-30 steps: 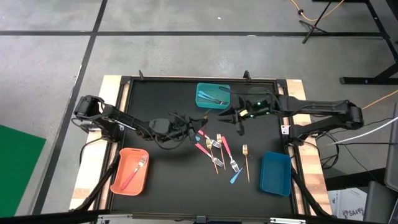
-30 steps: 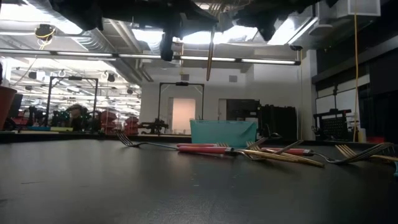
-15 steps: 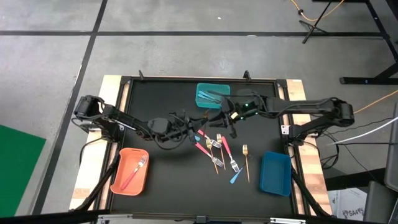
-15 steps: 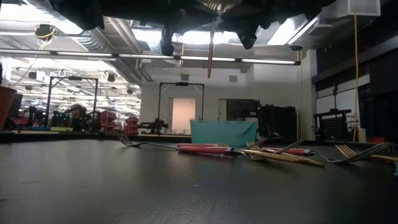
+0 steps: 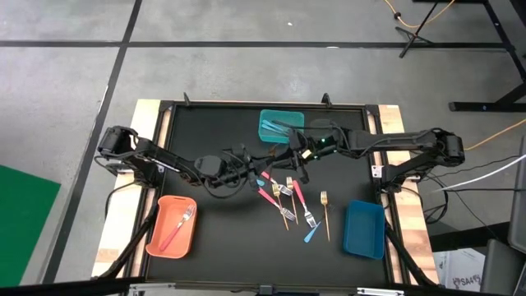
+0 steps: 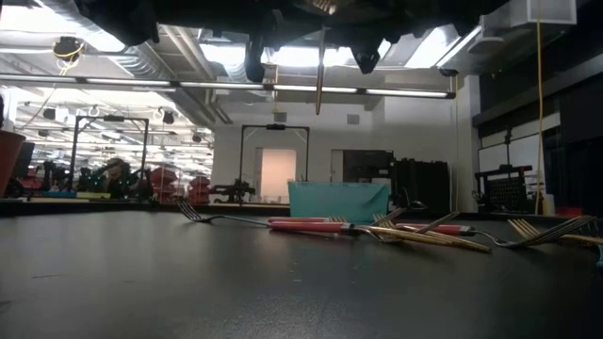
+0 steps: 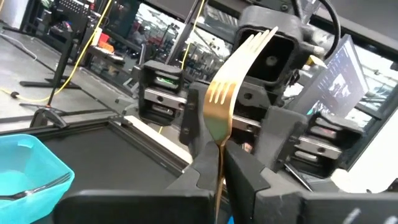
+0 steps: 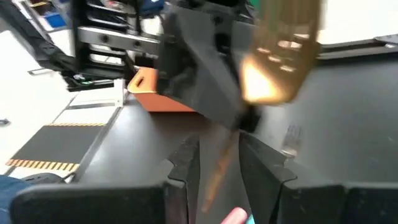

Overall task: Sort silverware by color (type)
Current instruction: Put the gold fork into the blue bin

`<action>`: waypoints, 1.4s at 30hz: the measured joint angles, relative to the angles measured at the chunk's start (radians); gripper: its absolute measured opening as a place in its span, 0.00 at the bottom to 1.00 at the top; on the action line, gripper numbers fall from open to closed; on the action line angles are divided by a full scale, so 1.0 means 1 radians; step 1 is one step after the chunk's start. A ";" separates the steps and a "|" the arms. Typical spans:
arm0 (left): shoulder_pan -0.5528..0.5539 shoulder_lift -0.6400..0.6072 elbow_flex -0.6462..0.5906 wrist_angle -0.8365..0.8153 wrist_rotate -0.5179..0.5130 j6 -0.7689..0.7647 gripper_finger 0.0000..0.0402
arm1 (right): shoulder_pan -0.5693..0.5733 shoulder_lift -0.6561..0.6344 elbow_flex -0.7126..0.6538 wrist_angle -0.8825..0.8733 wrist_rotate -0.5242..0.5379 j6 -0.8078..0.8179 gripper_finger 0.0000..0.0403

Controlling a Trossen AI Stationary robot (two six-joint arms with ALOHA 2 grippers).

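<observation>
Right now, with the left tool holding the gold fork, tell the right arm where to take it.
Grip the bare handle hanging straight below the left tool, which pinches the gold fork just under its head. Come in level from the right arm's side, open right tool straddling the handle.

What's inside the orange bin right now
In the high view, the orange bin near the left arm's side holds one pink-handled fork, lying diagonally with its metal head up toward the bin's far corner. Nothing else shows inside; the bin's floor is otherwise uncovered.
</observation>
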 joint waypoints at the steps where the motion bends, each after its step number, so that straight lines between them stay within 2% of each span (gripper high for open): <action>1: 0.000 0.000 0.000 0.002 0.004 0.000 0.03 | 0.008 0.000 0.000 0.007 0.003 0.000 0.25; 4: -0.001 0.000 0.000 0.008 0.007 0.000 0.03 | 0.029 0.000 0.000 0.025 0.041 -0.006 0.25; 9: 0.000 0.000 0.000 0.012 0.001 0.001 0.03 | 0.056 0.000 0.000 0.029 0.166 -0.007 0.25; 12: 0.000 0.000 0.000 0.012 0.001 0.001 0.03 | 0.060 0.000 0.000 0.030 0.194 -0.007 0.25; 21: 0.000 0.000 0.000 0.012 0.001 0.001 0.03 | 0.059 0.000 0.000 0.030 0.203 -0.008 0.23; 30: 0.000 0.000 0.000 0.012 0.001 0.004 0.03 | 0.059 0.000 0.000 0.028 0.202 -0.006 0.02; 42: 0.000 0.000 0.000 0.011 0.001 0.003 0.03 | 0.059 0.000 0.000 0.026 0.202 -0.006 0.01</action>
